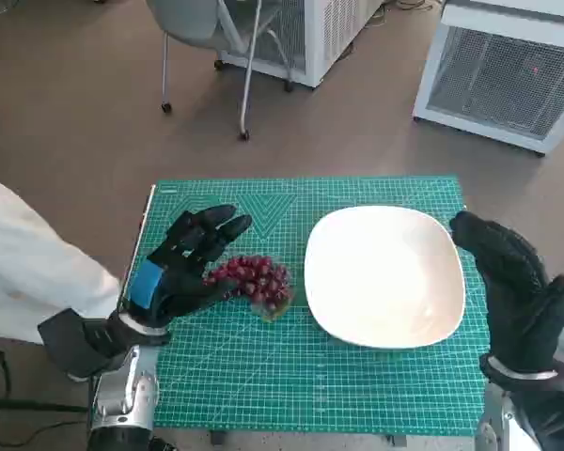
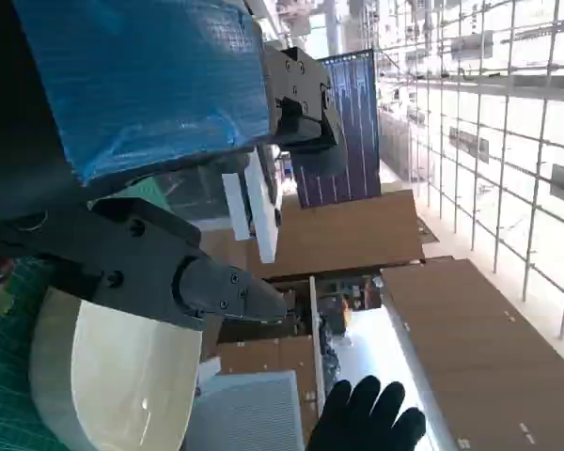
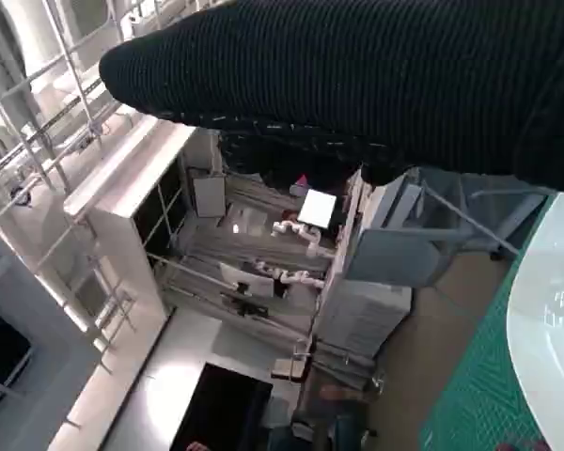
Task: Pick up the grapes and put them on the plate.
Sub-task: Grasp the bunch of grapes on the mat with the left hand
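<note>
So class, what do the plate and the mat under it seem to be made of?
Plate: probably glazed ceramic, possibly melamine; white and smooth, with a soft sheen.
Mat: likely a flexible vinyl cutting mat; matte green, printed with a fine grid.

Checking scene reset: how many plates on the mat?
1: the white plate sits on the mat's right half, empty, beside the grapes. No other visible.

- A strip of bare green mat point(image 1: 296, 282) lies between the grapes point(image 1: 256, 280) and the plate point(image 1: 385, 275), so nothing blocks the way across.
- The left robot hand point(image 1: 183, 263) crowds the bunch's left side, fingers spread above it.
- The right robot hand point(image 1: 512, 291) stands at the plate's right rim.
- The front of the counter point(image 1: 320, 395) is open mat.
</note>
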Tool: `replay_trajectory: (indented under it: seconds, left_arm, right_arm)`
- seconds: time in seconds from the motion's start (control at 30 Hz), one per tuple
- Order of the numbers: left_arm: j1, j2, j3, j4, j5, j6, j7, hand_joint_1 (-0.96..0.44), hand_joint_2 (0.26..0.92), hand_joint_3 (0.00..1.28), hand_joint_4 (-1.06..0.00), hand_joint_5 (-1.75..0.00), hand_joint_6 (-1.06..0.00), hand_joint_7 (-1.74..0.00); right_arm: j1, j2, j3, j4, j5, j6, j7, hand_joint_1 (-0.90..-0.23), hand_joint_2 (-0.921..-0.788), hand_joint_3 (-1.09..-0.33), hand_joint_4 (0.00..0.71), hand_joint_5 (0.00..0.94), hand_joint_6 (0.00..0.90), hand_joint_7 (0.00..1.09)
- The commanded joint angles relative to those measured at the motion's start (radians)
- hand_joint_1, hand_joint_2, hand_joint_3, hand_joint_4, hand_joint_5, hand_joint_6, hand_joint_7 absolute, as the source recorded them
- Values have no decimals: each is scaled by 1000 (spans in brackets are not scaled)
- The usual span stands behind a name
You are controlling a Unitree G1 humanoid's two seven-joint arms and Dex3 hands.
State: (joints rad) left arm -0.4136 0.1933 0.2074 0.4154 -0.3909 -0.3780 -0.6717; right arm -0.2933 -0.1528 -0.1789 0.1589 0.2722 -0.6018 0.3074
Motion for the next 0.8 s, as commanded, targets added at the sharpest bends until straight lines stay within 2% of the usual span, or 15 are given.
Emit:
replay_trajectory:
  seconds: [0.03,0.8]
  left_arm:
    - [13,9,1,-9,2,-3,2,-371,921,108,-228,-389,-203,-688]
    - [6,13,1,-7,2,3,3,-382,921,110,-221,-392,-194,-692]
  right_arm:
    - [12,2,0,11,-2,8,-3,-497,-921,-546,574,0,215,662]
    - [13,1,0,9,16,11,8,-503,-921,-546,571,0,204,675]
